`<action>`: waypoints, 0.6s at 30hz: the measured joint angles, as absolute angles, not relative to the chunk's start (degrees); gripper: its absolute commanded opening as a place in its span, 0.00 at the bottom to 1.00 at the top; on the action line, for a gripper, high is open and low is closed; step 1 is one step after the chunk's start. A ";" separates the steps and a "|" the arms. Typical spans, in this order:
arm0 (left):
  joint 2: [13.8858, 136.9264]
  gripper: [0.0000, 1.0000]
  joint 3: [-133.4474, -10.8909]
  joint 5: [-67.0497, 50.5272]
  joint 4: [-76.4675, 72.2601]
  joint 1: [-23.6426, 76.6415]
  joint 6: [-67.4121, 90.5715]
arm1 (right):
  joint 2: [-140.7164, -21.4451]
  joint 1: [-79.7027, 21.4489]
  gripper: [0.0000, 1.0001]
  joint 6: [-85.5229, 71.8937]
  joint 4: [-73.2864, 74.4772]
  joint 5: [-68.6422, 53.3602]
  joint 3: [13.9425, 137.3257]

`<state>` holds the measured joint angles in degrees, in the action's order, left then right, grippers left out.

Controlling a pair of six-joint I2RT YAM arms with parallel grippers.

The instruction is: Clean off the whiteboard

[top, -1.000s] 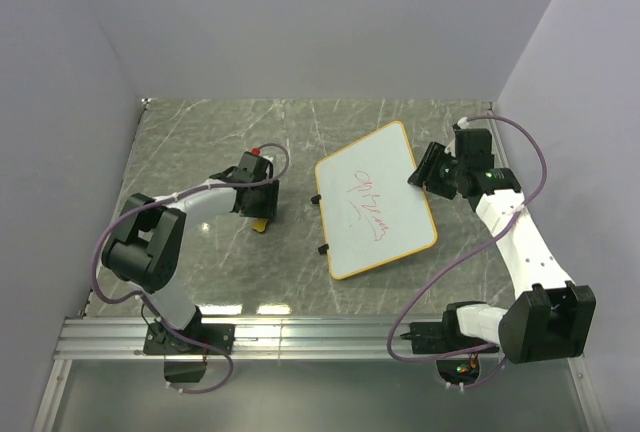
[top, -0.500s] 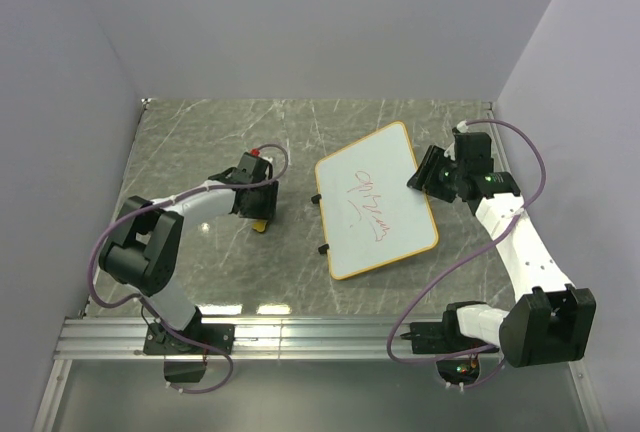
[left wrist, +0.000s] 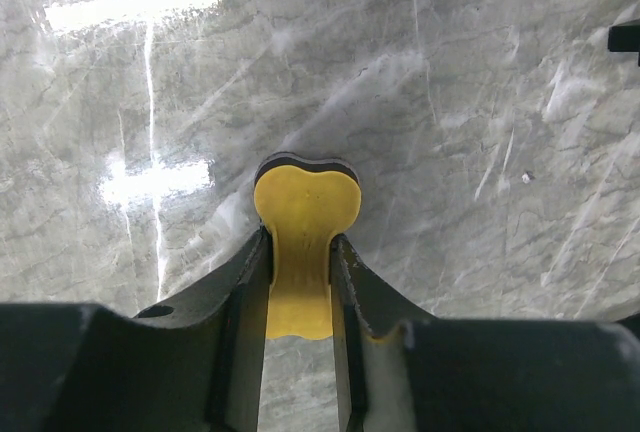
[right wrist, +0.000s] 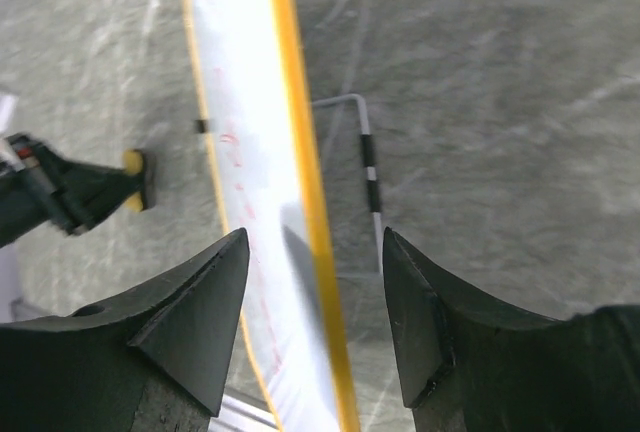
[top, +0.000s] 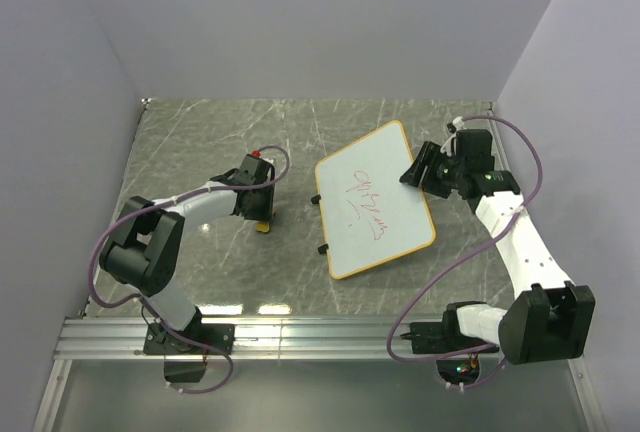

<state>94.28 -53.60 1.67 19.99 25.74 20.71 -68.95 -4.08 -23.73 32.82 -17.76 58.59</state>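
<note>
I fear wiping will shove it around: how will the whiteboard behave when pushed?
Probably stiff: the whiteboard shows flat, straight edges in its orange frame. It may well slide, propped at a slant on the glossy table; the right claw stands open astride its edge, not pinning it. It looks thin, so likely light.

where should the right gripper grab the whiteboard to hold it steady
Probably the right long edge of the whiteboard, towards its far corner, coming in from the right. It is a thin flat panel propped up at a slant on the table, so only its orange-framed rim fits between the fingers. The right gripper stands open, lined up on that rim.
</note>
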 measured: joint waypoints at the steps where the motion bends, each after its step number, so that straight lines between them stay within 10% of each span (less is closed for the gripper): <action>1: 94.32 0.00 -53.60 1.69 19.99 25.76 20.71 | -69.23 -4.05 0.64 -23.75 32.29 -18.85 58.70; 8: 94.74 0.00 -54.52 1.63 20.93 26.02 20.71 | -73.10 -3.68 0.57 -24.14 27.33 -23.88 59.11; 18: 94.76 0.00 -67.02 -0.51 27.70 28.82 20.91 | -71.13 -2.26 0.01 -27.20 22.55 -27.00 56.51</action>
<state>94.76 -67.02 -0.51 27.70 28.82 20.91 -71.13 -2.26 -27.20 22.55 -27.00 56.51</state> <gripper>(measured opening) 0.311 0.101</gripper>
